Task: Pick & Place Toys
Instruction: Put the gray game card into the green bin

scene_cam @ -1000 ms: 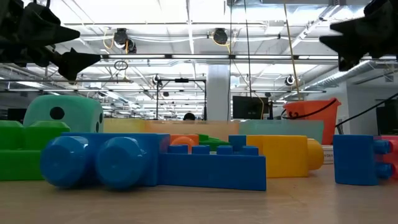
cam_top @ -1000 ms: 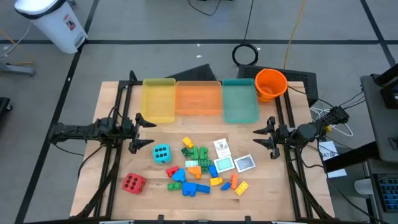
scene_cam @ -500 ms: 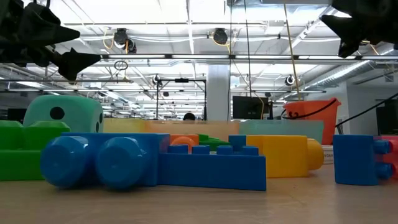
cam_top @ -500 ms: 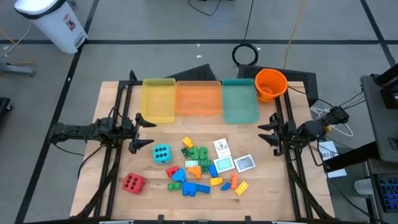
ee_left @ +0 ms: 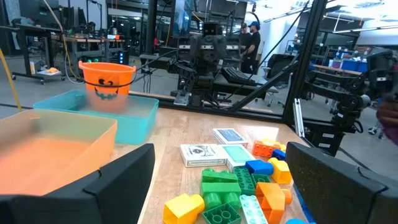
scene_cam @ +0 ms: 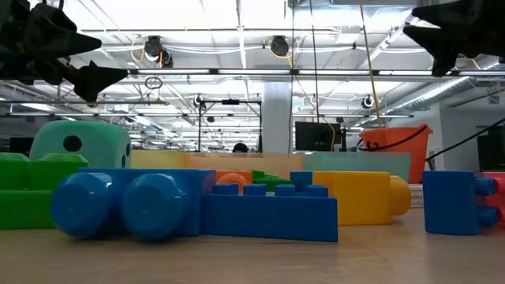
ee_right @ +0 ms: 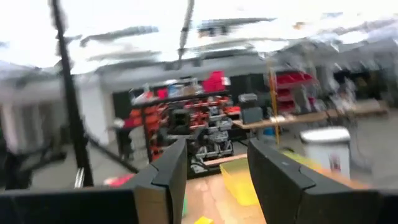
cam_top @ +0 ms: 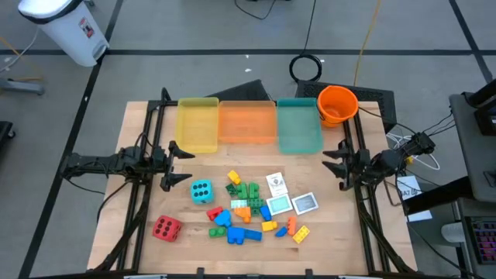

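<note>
The toys lie loose on the wooden table between my arms. They are a cyan die [cam_top: 201, 191], a red die [cam_top: 166, 228], a heap of coloured bricks [cam_top: 246, 211] and three card packs [cam_top: 277, 184] resting flat beside it. My left gripper [cam_top: 175, 163] hangs open and level left of the cyan die, above the table. In its wrist view the bricks [ee_left: 249, 180] and card packs [ee_left: 202, 154] lie ahead of its fingers. My right gripper [cam_top: 333, 166] hangs open at the right, tipped upward, with nothing between its fingers [ee_right: 168, 177].
A yellow tray [cam_top: 198, 124], an orange tray [cam_top: 247, 122] and a teal tray [cam_top: 299, 125] stand side by side along the far edge. An orange bucket [cam_top: 337, 105] stands at the far right corner. Bare wood [cam_top: 341, 240] shows near the front right.
My right gripper has risen a little and tipped its fingers upward, with a slight turn of the wrist. The gap between its fingers is unchanged. The toys lie as they did.
</note>
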